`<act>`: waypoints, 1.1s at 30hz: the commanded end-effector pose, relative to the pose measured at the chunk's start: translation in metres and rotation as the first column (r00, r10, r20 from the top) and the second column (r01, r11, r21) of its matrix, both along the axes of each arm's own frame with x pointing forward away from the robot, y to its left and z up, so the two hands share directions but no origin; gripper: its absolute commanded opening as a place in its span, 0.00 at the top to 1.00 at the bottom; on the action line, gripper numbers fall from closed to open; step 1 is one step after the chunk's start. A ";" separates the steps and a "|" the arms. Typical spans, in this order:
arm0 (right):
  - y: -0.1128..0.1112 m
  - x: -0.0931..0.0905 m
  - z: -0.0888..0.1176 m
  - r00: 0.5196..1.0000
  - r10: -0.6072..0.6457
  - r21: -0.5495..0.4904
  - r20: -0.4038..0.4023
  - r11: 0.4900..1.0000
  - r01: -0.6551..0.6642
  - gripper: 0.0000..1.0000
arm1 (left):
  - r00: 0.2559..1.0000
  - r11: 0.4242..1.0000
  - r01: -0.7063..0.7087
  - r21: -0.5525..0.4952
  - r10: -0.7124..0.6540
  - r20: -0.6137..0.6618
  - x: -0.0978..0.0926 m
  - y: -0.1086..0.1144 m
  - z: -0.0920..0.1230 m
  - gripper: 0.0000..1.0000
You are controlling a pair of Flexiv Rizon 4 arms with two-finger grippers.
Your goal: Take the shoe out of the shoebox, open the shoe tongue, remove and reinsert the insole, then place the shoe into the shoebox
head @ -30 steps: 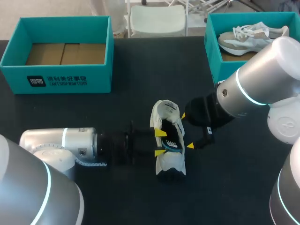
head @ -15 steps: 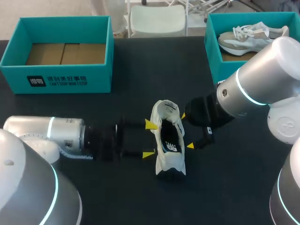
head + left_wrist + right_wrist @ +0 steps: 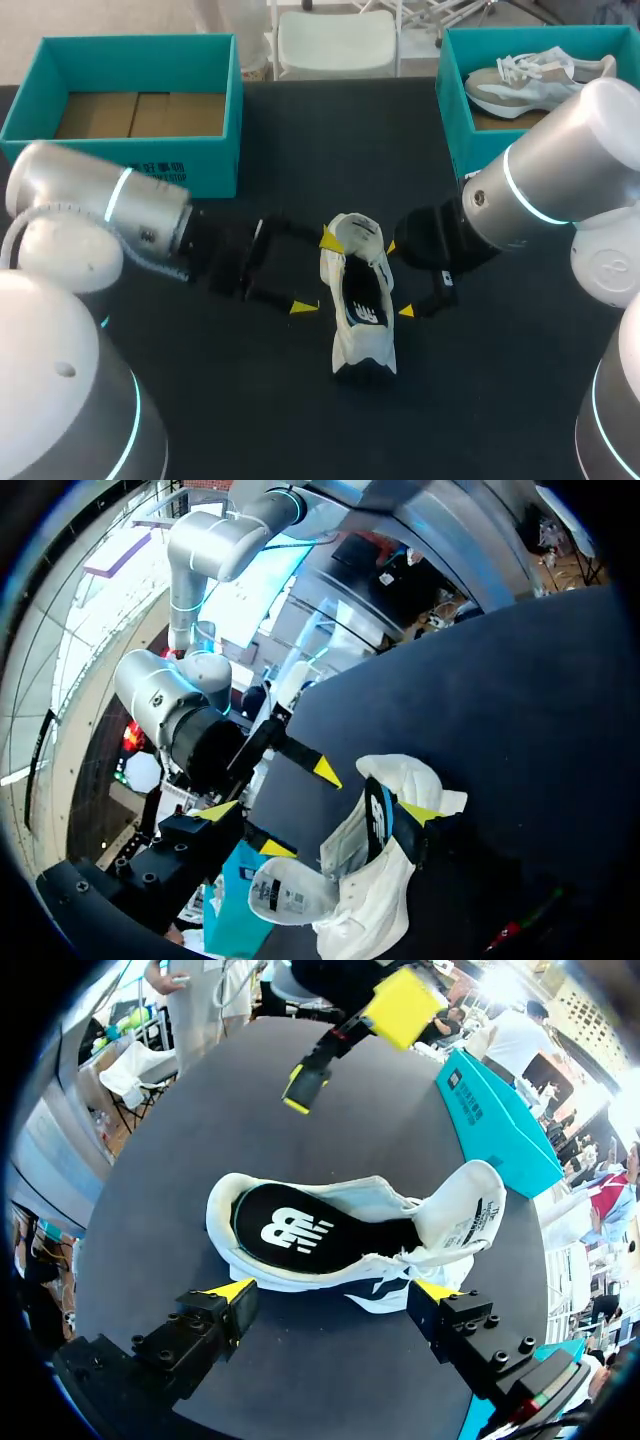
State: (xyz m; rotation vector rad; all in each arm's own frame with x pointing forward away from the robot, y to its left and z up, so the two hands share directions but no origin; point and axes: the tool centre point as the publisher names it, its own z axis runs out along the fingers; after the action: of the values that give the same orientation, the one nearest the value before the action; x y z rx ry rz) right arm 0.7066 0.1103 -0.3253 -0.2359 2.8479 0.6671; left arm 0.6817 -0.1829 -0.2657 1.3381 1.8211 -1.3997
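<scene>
A white shoe (image 3: 358, 318) lies on the black table near the middle, tongue pulled back and heel toward the front edge. Its black insole (image 3: 288, 1230) lies flat inside. My right gripper (image 3: 399, 280) stands open against the shoe's right side, both tips along that one side; in the right wrist view the shoe (image 3: 340, 1250) lies just ahead of the right gripper (image 3: 333, 1290). My left gripper (image 3: 315, 273) is open at the shoe's left side, holding nothing, with its far fingertip (image 3: 328, 240) near the tongue. In the left wrist view the shoe (image 3: 350, 905) sits ahead of the fingers.
An empty teal shoebox (image 3: 120, 165) stands at the back left. A second teal shoebox (image 3: 455, 120) at the back right holds another pale shoe (image 3: 530, 78). Bare black tabletop surrounds the shoe.
My left gripper has drawn out of the shoe's opening, spread wide and pulled back to the left, its arm swinging up toward the back. The shoe and right arm have stayed put.
</scene>
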 end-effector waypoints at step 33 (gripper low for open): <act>-0.080 0.007 0.062 0.998 -0.026 -0.053 -0.060 0.998 0.023 0.00 | 0.971 0.834 0.232 0.500 -0.230 -0.067 0.022 0.001 0.008 0.00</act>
State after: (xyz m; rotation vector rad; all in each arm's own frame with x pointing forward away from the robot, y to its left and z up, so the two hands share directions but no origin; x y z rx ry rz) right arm 0.7267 0.0618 -0.3066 -0.1877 2.9223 0.6096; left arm 0.7043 -0.1820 -0.2570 1.8691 2.1837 -1.0628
